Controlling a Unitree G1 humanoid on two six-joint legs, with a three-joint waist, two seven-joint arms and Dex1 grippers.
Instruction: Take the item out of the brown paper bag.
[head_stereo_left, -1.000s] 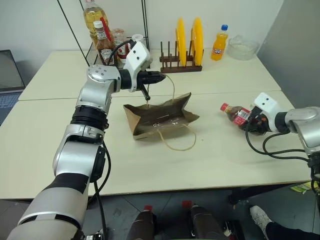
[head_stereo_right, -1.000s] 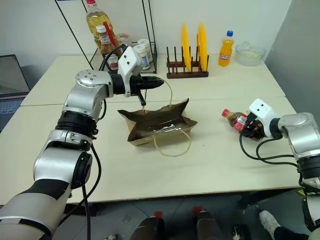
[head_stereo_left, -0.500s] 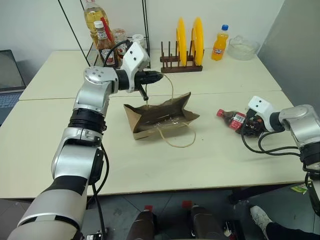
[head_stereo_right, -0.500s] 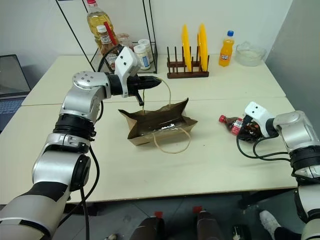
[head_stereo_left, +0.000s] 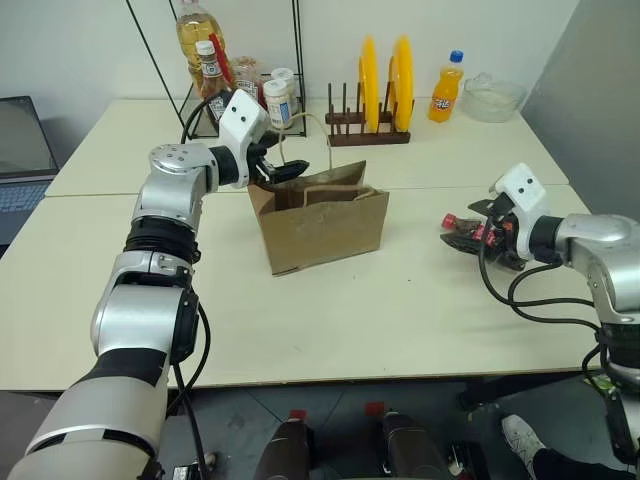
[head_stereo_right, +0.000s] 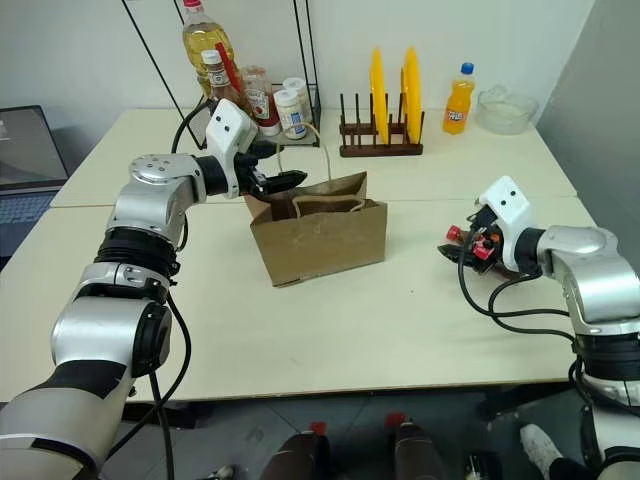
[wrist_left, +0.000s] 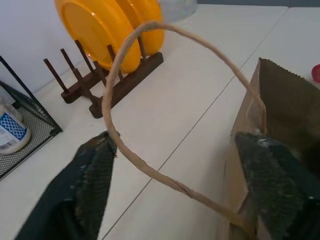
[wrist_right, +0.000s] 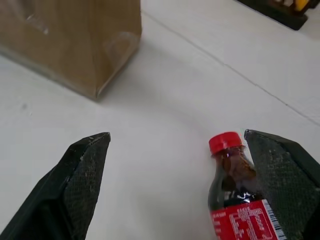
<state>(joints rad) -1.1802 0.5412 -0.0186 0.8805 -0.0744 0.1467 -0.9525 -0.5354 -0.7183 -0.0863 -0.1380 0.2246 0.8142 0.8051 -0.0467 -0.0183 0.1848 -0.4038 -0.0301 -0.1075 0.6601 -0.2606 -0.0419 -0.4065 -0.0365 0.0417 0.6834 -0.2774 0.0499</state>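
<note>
The brown paper bag (head_stereo_left: 322, 225) stands upright in the middle of the table, and one tan handle loop (wrist_left: 150, 40) rises from its far edge. My left gripper (head_stereo_left: 285, 170) hovers at the bag's top rim on the left side. It is open, and the loop arches across the gap between its fingers (wrist_left: 90, 185) without being pinched. The item, a small cola bottle (wrist_right: 237, 200) with a red cap and red label, lies on its side on the table to the right of the bag. My right gripper (wrist_right: 176, 136) is open above the bottle.
At the back of the table stand a wire rack (head_stereo_left: 215, 75) of sauce bottles, a wooden rack with yellow plates (head_stereo_left: 385, 75), an orange soda bottle (head_stereo_left: 445, 88) and a glass bowl (head_stereo_left: 493, 97). A laptop (head_stereo_left: 20, 140) sits at the far left.
The bag went from slumped open to standing upright. My left gripper opened off the handle and shifted left. My right gripper opened wide, and the bottle now lies on the table below its raised fingers.
</note>
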